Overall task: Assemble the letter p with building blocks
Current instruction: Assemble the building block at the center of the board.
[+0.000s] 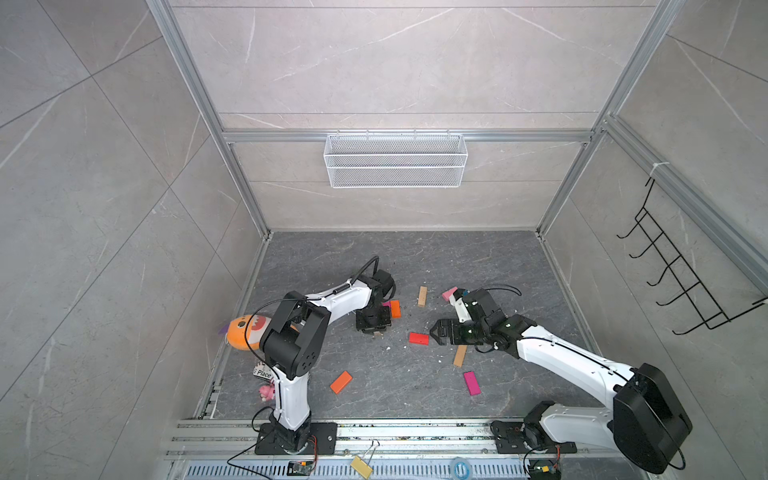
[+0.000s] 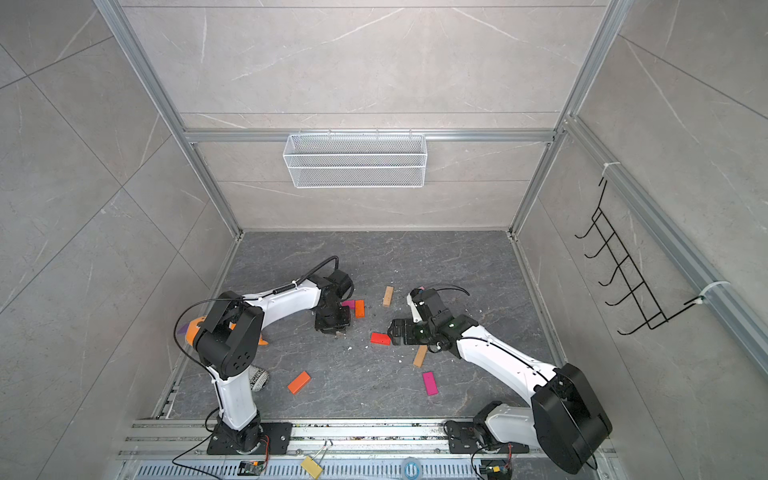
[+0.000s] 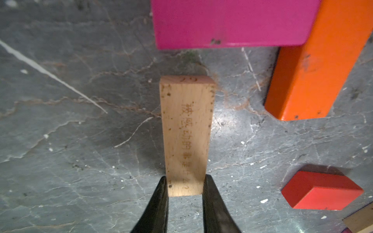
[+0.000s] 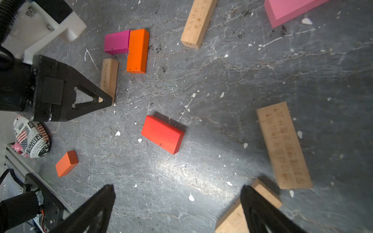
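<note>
My left gripper (image 3: 185,177) is shut on the near end of a tan wooden block (image 3: 185,131) low over the grey floor. The block's far end points at a magenta block (image 3: 232,22), a small gap short of it. An orange block (image 3: 314,66) touches the magenta one at a right angle; both show in the right wrist view as the magenta block (image 4: 117,41) and the orange block (image 4: 138,50). My right gripper (image 4: 177,188) hangs open and empty over bare floor, just short of a red block (image 4: 162,134). No finished letter p is in view.
Loose on the floor lie a tan block (image 1: 422,296), a light pink block (image 1: 449,294), another tan block (image 1: 460,356), a magenta block (image 1: 472,382) and an orange block (image 1: 341,382). An orange plush fish (image 1: 245,332) sits by the left wall. A wire basket (image 1: 395,160) hangs on the back wall.
</note>
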{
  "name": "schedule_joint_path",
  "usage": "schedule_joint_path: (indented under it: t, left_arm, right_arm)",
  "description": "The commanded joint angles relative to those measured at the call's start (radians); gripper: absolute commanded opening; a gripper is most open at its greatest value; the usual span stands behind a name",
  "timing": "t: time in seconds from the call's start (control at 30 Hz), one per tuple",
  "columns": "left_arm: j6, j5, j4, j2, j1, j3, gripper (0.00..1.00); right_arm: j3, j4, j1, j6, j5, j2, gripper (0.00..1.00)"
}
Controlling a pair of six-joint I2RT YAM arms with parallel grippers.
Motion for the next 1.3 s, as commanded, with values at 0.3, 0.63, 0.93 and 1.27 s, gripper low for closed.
schedule_joint_path:
  t: [0.3,0.63,0.93,1.27]
  left_arm:
    - [0.018,-0.031,-0.034,0.045,0.002,0.038,0.19]
    - [0.012,-0.039,-0.036,0.052,0.002,0.044,0.19]
    - [0.004,-0.044,-0.034,0.06,0.002,0.053,0.19]
    - [-0.005,-0.042,-0.033,0.068,0.002,0.063,0.19]
  right_arm:
    - [-0.007,0.007,-0.003,0.018,-0.007,-0.015,1.0]
    - [-0.007,0.01,-0.003,0.017,-0.009,-0.008,1.0]
    - [-0.007,0.008,-0.003,0.017,-0.018,-0.011,1.0]
    - [-0.012,0.011,-0.003,0.017,-0.018,-0.008,1.0]
